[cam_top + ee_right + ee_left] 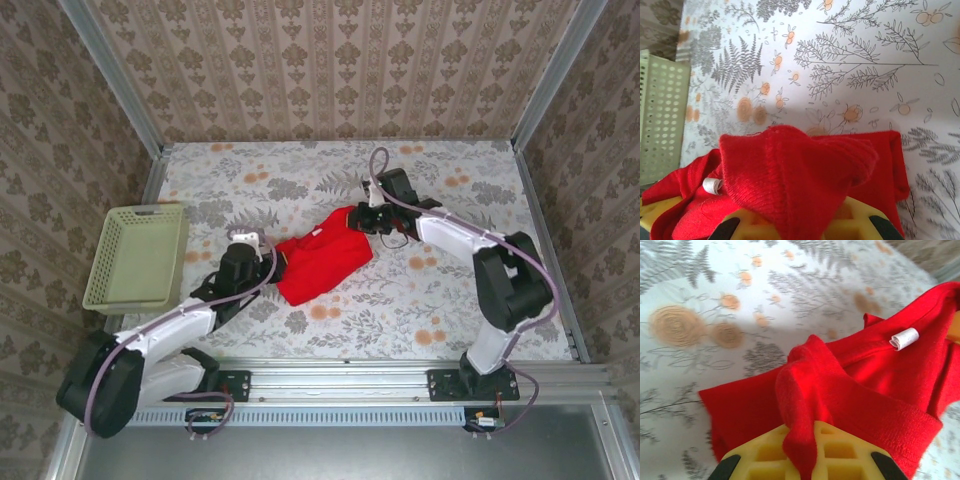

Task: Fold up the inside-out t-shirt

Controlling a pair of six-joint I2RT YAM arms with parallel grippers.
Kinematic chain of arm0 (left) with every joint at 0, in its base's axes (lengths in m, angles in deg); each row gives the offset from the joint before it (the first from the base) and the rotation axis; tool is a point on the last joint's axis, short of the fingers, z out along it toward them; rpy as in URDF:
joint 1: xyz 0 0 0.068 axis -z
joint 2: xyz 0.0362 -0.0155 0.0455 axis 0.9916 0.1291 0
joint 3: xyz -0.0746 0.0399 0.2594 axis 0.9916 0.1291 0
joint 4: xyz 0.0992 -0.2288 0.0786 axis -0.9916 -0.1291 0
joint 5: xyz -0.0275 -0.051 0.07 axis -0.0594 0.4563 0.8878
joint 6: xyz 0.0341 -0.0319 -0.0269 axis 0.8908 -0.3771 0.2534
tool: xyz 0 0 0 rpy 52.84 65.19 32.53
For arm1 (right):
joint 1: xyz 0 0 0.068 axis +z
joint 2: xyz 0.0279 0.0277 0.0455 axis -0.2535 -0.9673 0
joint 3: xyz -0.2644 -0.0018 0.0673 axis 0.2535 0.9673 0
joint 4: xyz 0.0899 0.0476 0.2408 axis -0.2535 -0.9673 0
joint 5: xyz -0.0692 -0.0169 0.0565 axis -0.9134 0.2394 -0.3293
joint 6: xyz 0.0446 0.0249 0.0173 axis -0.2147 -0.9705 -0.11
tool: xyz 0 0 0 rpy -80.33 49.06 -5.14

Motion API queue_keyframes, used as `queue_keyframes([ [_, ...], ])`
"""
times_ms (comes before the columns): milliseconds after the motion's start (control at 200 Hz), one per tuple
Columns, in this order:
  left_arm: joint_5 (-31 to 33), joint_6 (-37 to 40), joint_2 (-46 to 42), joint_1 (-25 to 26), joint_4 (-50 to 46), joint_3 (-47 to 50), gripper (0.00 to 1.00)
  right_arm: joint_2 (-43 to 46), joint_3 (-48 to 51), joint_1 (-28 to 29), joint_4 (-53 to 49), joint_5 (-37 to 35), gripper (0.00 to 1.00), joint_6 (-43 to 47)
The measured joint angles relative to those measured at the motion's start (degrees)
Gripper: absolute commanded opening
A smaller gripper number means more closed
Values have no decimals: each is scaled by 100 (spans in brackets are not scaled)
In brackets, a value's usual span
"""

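**A:** On the table (450,300) with its leaf-and-flower cloth, where does the shirt lie?

**B:** The plain bright red soft cloth t-shirt (322,262) lies bunched in a slanted heap near the middle, between my two arms. A small white rolled label (904,338) shows on its surface.

**A:** And your tools?

**B:** My left gripper (270,260) is at the heap's left end. Its yellow fingers (840,446) are pressed together on a ridge of red fabric that stands up between them. My right gripper (364,224) is at the upper right end, likewise pinching a fold of the shirt, which drapes over its fingers.

**A:** Anything else nearby?

**B:** A pale yellow-green plastic basket (145,212) with perforated walls sits at the table's left edge, well apart from the shirt.
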Motion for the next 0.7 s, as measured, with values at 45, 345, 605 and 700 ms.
queue_keyframes([
  [45, 122, 2, 138, -2, -11, -42, 10, -219, -184, 31, -28, -20, 0, 68],
  [345, 579, -90, 929, -214, -98, -273, 41, -1117, -844, 50, -317, -302, 40, 494],
  [605, 831, -142, 553, -450, -1174, -634, 58, -920, -953, -2, -885, -844, 63, 787],
  [700, 1051, -192, 109, -439, -1738, -855, 67, -581, -933, -7, -1069, -1051, 65, 885],
])
